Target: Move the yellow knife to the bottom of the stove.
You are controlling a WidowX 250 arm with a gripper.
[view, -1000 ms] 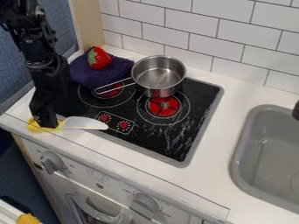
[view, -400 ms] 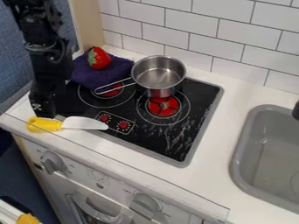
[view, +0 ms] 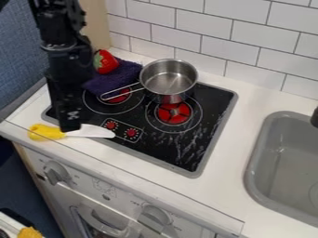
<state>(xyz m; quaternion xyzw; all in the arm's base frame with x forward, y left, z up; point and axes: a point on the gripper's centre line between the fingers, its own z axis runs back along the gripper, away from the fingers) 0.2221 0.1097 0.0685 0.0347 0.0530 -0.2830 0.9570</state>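
Placing step seemingly in hand: hand (view: pixel 70 128) is hanging by the yellow knife (view: pixel 44 133), grip impossible to tell, knife lying near surface's (view: pixel 146 161) front left corner, blade overlapping stove's (view: pixel 197 139) front edge, next move probably needing only slight adjustment or withdrawal.

No text, number or sign is legible. The fine print on the oven front panel (view: pixel 81 181), the marks ringing the red dials (view: pixel 131 133) of the stove (view: pixel 186 151) and the pale marks on the tool (view: pixel 71 128) are too small to read.
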